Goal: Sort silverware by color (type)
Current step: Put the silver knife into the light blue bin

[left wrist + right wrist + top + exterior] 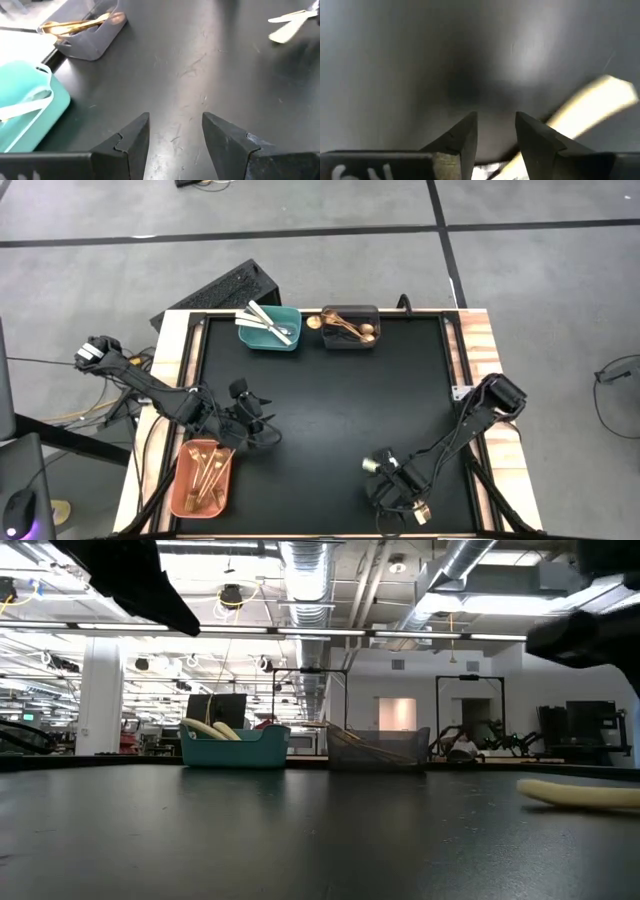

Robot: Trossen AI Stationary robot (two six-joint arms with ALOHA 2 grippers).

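Because white-handled utensils lie loose on the desk (330, 410), the right pincer (495, 131) hangs over them, released, grasping nothing; the left pincer (175, 132) waits released too.

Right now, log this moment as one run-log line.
left tool: open, empty, above mat beside salmon bin | right tool: low at white-handled utensils, no grip seen | teal bin: white-handled utensils | dark grey bin: gold spoons

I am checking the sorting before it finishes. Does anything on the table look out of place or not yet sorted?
Yes. White-handled utensils lie loose on the black table, beside the right gripper, while others sit in the teal bin. Gold utensils fill the dark grey bin and the salmon bin. Nothing looks spilled or damaged.
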